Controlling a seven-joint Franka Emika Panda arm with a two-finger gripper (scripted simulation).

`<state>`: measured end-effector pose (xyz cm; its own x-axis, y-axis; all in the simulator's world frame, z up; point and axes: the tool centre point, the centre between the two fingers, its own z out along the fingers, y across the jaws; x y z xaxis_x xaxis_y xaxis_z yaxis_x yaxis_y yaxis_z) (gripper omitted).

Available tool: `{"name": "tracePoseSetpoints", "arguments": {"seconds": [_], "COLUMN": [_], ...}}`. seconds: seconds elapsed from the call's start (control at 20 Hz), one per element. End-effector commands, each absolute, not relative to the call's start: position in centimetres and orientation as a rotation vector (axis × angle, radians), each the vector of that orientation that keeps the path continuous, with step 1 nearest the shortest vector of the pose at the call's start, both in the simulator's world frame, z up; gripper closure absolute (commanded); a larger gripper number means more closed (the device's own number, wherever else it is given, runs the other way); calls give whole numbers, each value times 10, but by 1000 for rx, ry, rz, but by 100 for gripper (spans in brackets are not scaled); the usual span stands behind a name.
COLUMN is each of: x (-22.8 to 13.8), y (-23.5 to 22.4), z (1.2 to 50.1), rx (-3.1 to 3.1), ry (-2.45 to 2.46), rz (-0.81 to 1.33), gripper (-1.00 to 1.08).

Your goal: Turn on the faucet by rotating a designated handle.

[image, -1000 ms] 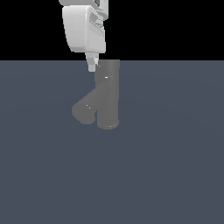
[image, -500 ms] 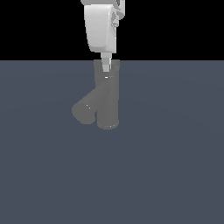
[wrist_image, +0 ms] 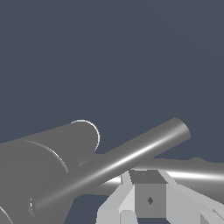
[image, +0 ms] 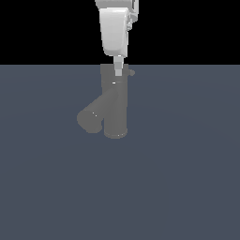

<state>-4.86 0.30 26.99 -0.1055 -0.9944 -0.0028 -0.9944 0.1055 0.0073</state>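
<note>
Clerk: Gripper [image: 119, 71], item one: white, hanging straight down from the upper edge of the exterior view, its fingertip level with the top of the faucet [image: 115, 105]. State of the jaws?

Assessor: Cannot tell. The exterior view shows the fingers edge-on as one narrow tip, and the wrist view shows pale gripper pieces on both sides of a grey block close to the lens. Whether anything is clamped is not visible.

Clerk: Item two, the faucet.

Assessor: Dark grey, glossy, upright cylinder standing near the middle of the scene, with a thick spout [image: 93, 117] branching down toward the exterior view's left. Item three, the handle [image: 131, 72]: a slim rod at the cylinder's top, its end just showing on the exterior view's right of the fingertip. In the wrist view it runs as a long bright bar [wrist_image: 118, 164] directly ahead of the gripper.

Clerk: Reason for the placement?

Assessor: By judgement, the tip sits against or just beside the rod so that a sideways sweep would push it round the cylinder's axis. Contact itself is too close to call. The spout is well clear of the fingers, which suits the task, since only the thin rod should be driven.

Clerk: Surface and room?

Assessor: Floor [image: 187, 178]: flat, uniform slate blue, unmarked, bearing the faucet. Behind it, plain black with no walls or fixtures visible
</note>
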Motion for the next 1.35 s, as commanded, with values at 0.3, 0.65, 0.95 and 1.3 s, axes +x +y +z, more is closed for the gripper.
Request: {"name": "tracePoseSetpoints", "arguments": {"seconds": [0.3,0.65,0.95,1.3], "x": [-30,-19,-10,-1], "y": [-43,-62,-78,-94], "z": [270,270,270,270], "rx": [2044,2033,2024,2016], "ry": [-2387,-2396,-2403,-2410], "rz": [1,1,0,0], "gripper": [108,108,108,108]}}
